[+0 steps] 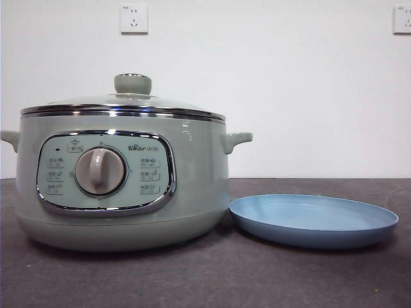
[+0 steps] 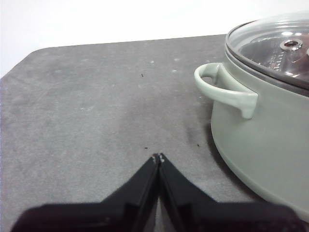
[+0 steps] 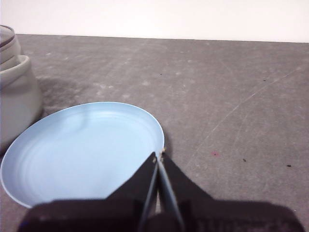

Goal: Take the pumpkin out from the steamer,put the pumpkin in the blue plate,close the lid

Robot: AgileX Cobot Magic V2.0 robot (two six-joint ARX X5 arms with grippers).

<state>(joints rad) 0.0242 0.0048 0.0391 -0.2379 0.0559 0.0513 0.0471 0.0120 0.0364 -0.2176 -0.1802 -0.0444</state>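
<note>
Our left end effector [image 2: 158, 157] hangs closed and empty over bare bench [image 2: 96, 106] beside the steamer [image 2: 260, 140]; our right end effector [image 3: 159, 154], also closed and empty, sits above the blue plate [image 3: 82, 150] rim. The lid [image 1: 122, 102] is on. We can't see the pumpkin; only the front view shows the dial [image 1: 99, 171].

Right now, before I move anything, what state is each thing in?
lid: closed, seated on the steamer rim.
steamer: upright on the table, covered; contents cannot be made out.
blue plate: flat on the table beside the steamer, nothing on it.
left hand: shut, holding nothing, near the steamer's side handle.
right hand: shut, holding nothing, at the blue plate's edge.
pumpkin: not visible.
</note>
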